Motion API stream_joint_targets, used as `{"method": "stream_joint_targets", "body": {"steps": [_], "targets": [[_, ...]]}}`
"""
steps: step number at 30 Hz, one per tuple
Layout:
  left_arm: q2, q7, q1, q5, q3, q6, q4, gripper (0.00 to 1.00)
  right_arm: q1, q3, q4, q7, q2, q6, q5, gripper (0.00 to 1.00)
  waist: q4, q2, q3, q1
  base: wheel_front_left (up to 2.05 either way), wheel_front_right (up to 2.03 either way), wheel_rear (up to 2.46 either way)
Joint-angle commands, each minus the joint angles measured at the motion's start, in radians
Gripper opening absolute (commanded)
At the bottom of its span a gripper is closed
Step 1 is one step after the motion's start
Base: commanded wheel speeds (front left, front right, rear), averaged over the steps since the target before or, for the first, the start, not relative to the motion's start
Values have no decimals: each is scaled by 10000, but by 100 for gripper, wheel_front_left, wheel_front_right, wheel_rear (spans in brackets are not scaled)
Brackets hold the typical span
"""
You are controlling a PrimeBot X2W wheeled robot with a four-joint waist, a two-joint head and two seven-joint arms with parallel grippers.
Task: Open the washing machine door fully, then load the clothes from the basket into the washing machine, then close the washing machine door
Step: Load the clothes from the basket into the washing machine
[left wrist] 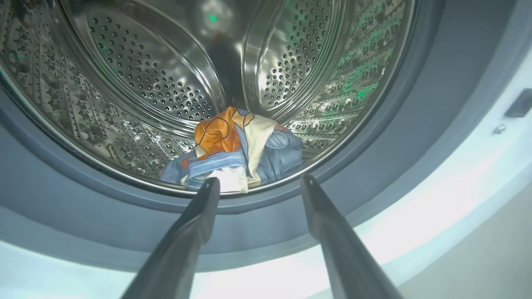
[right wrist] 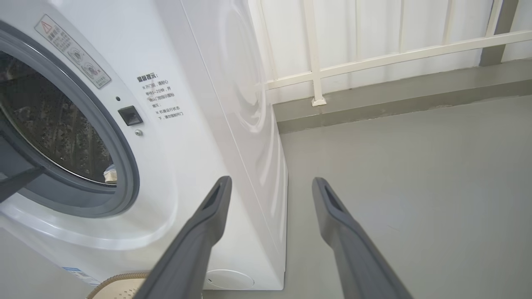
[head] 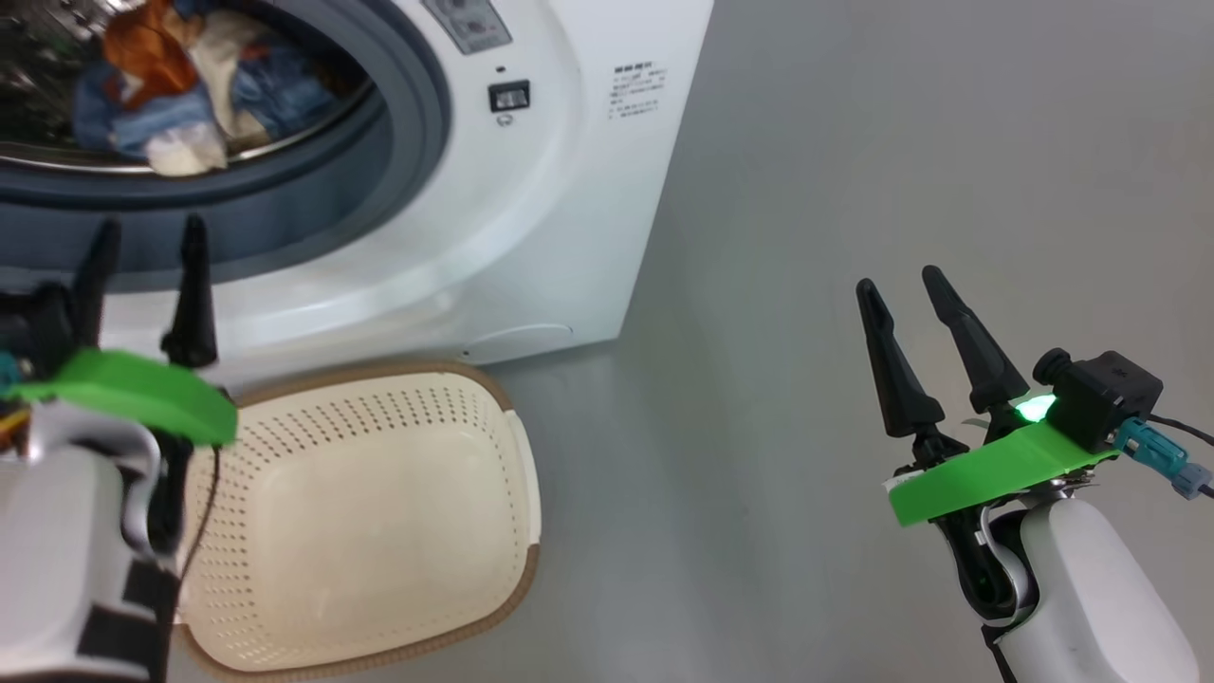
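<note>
loading is judged complete: the clothes (left wrist: 237, 149) are piled at the drum's front edge inside the washing machine (head: 569, 190), and the basket (head: 360, 512), just in front of the machine, is empty. the left gripper (head: 152, 226), before the machine's opening, and the right gripper (head: 899, 279), beside the machine, are held open, nothing gripped by the fingers. closing the washing machine door is left.

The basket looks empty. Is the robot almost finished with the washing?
Nearly. Done: the basket is empty, and the clothes lie in the drum of the washing machine, whose opening stands uncovered. In hand: nothing. The left gripper is open in front of the drum, and the right gripper is open over the floor beside the machine. Left: closing the washing machine door.
</note>
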Motion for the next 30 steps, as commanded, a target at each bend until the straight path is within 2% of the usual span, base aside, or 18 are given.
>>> {"method": "stream_joint_targets", "body": {"steps": [1,19,30], "targets": [[383,-63,220,-30,322,121,-420,100,222,205,-190,-48,-50,16,116,100,215,0,-348,0,0,0,0],[-158,-64,4066,64,697,657,-3580,100,981,405,55,-48,-308,16,192,100,666,0,-2132,0,0,0,0],[-484,-64,5483,278,818,957,-4443,100,1410,492,140,-48,-447,16,219,100,800,0,-2986,0,0,0,0]]}}
